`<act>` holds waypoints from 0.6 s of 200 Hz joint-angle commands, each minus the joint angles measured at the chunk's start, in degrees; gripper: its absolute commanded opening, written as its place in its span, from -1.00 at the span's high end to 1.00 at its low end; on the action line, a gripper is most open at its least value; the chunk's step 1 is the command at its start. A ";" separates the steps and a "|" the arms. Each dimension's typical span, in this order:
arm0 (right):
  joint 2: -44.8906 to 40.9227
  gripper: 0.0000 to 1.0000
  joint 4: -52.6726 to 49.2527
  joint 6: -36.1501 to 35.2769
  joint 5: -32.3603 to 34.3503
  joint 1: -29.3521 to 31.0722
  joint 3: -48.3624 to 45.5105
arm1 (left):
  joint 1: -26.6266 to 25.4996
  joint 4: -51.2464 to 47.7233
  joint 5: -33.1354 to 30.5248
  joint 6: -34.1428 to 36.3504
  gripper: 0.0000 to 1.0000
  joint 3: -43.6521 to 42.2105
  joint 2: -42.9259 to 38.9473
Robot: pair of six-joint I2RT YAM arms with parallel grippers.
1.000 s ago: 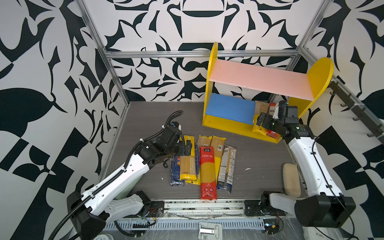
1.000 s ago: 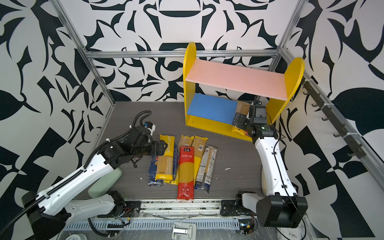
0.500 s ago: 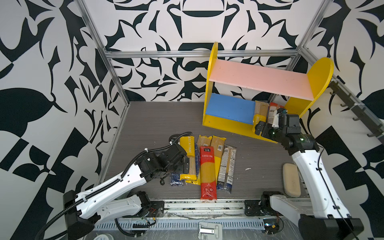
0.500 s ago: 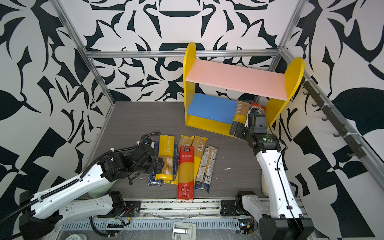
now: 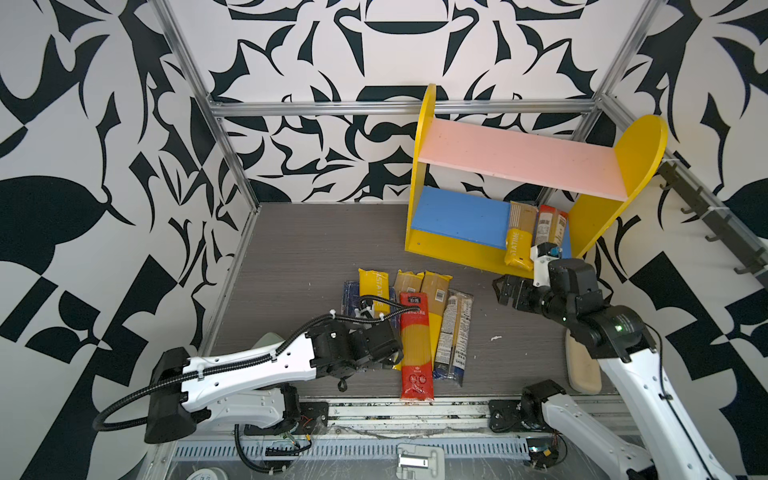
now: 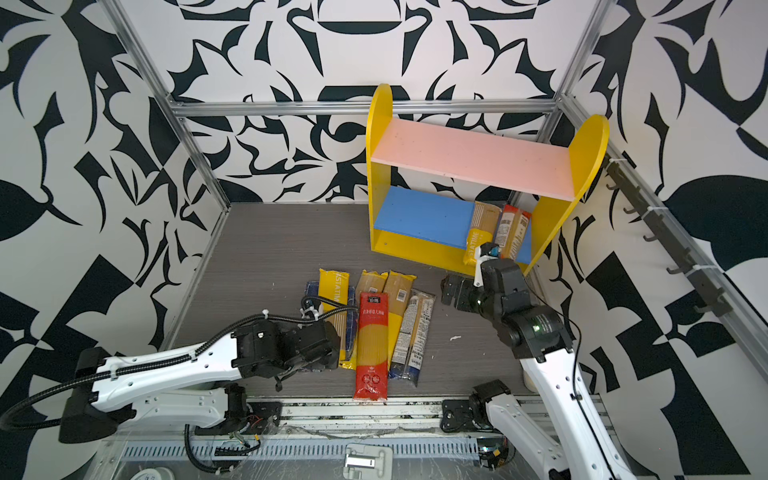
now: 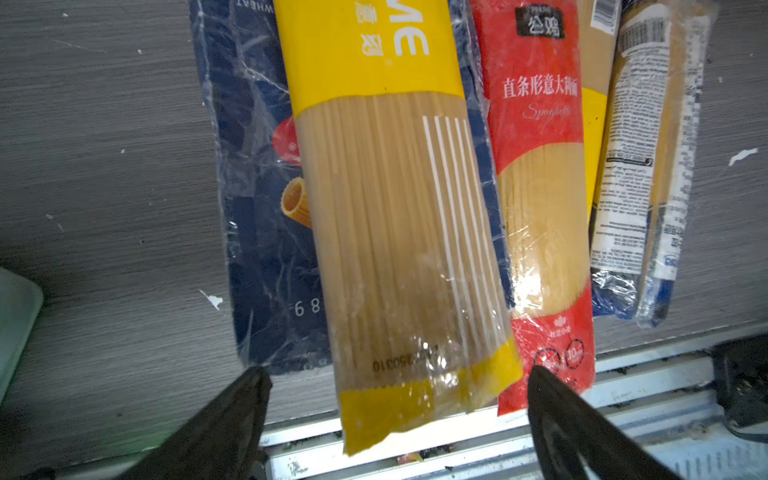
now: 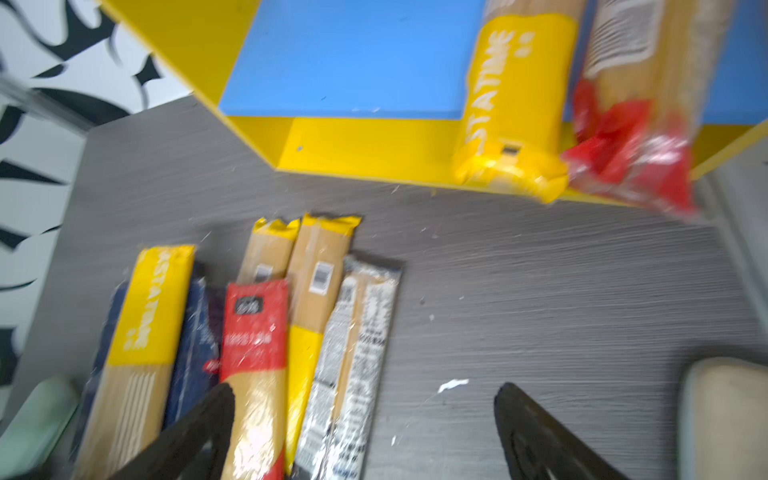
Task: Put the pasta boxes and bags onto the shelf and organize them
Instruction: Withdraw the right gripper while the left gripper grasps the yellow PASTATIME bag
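The shelf stands at the back right. On its blue lower board lie a yellow-ended bag and a red-ended bag, their ends overhanging. The other bags lie side by side on the table mostly beside the dark blue rigatoni box. A yellow-ended bag tops that box, beside the red bag. My left gripper is open, its fingers either side of that yellow bag's near end. My right gripper hangs open and empty over the table, right of the dark bag.
A beige pad lies at the front right and a pale green pad at the front left. A metal rail runs along the table's front edge just in front of the pile. A hook rail lines the right wall.
My right gripper has drawn back from the shelf's lower board toward the middle of the table. My left gripper has swung from the pile's left side to its near end.
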 commanded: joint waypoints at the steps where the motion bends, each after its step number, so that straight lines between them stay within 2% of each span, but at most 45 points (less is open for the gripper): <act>1: -4.31 -0.99 -2.59 3.81 -4.93 1.62 -1.89 | -0.53 -2.32 -3.09 -3.55 -0.99 1.51 1.59; 16: -7.96 -0.99 -4.37 4.52 -6.96 1.97 -3.61 | -0.52 -2.29 -4.13 -4.01 -0.99 2.10 1.94; 58: -13.07 -0.99 -11.22 2.86 -7.15 1.97 -5.15 | -0.52 -2.35 -5.51 -4.47 -0.99 3.71 3.35; 83: -13.98 -0.99 -11.04 2.85 -8.23 1.97 -6.79 | -0.52 -2.37 -5.64 -4.28 -0.99 5.30 5.57; 105: -13.52 -0.99 -9.35 2.89 -9.95 1.97 -8.14 | -0.45 -2.73 -5.62 -2.39 -0.98 7.13 10.88; 120: -13.00 -0.99 -8.19 2.64 -10.70 1.97 -8.44 | -0.39 -4.06 -7.36 -2.36 -0.98 8.07 12.80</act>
